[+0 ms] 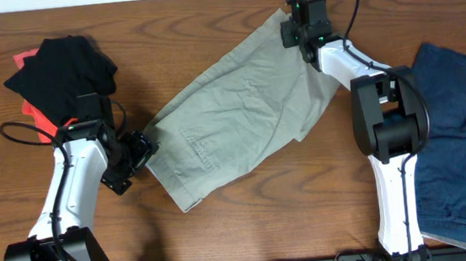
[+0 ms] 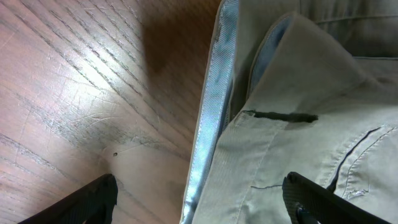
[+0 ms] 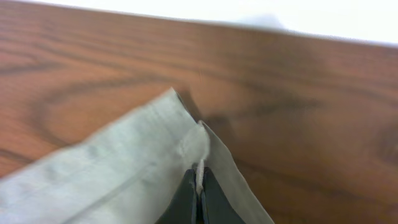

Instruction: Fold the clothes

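The khaki shorts (image 1: 240,117) lie spread diagonally across the table's middle, back pocket up. My left gripper (image 1: 143,147) is open at the waistband end, its fingers (image 2: 199,199) straddling the waistband edge (image 2: 211,112) with a buttonhole nearby. My right gripper (image 1: 296,32) is shut on the shorts' leg hem at the far top; the wrist view shows the hem (image 3: 200,177) pinched between the fingers. A black garment (image 1: 63,73) over an orange-red piece (image 1: 39,114) lies at far left. Navy denim (image 1: 463,144) lies at right.
Bare wooden table (image 1: 207,23) lies beyond the shorts, with its far edge close behind my right gripper (image 3: 249,25). A cable (image 1: 17,132) loops left of my left arm.
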### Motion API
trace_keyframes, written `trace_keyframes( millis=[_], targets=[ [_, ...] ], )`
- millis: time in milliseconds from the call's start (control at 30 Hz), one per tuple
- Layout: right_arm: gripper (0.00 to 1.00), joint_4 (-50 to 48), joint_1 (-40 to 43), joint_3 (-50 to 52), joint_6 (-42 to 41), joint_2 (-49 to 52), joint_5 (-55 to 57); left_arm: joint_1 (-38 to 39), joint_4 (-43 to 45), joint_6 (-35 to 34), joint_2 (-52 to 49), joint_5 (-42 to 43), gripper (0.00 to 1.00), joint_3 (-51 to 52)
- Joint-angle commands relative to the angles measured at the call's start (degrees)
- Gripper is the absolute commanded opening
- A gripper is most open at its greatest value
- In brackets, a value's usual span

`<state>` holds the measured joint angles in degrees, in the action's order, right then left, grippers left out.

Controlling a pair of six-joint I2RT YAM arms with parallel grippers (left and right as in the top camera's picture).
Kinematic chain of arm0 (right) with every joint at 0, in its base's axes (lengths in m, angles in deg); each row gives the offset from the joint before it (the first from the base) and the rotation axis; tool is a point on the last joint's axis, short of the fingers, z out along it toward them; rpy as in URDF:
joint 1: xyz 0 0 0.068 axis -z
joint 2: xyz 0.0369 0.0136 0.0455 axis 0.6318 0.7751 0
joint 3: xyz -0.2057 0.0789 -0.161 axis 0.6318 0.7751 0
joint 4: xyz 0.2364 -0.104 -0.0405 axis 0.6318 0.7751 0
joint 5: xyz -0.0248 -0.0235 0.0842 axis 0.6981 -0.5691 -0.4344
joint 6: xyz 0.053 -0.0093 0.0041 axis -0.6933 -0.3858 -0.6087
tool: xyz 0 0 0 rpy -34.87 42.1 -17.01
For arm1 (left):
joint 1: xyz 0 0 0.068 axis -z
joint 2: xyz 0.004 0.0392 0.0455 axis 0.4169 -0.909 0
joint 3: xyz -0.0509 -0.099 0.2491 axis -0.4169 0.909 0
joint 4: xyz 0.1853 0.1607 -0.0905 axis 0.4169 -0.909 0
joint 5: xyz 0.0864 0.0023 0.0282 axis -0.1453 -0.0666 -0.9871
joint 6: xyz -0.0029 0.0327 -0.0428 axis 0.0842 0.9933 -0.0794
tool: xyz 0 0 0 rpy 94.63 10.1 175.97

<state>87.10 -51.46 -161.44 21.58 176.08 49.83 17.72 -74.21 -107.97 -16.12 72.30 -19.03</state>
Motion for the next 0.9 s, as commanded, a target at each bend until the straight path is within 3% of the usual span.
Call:
trace_keyframes(
  millis=[0,367,867],
  targets=[
    [0.01,-0.3,-1.3,-3.4,0.9,-7.0,0.7,-0.1,-0.2,0.5,-0.2,0.2,0.86,-0.3],
    [0.01,-1.1,-2.1,-4.5,0.9,-8.8,0.6,-0.1,-0.2,0.5,-0.2,0.1,0.86,-0.3],
    [0.01,-11.9,-3.4,-4.5,0.8,-4.7,-1.0,-0.1,-0.2,0.5,-0.2,0.2,0.86,-0.3]
  ],
)
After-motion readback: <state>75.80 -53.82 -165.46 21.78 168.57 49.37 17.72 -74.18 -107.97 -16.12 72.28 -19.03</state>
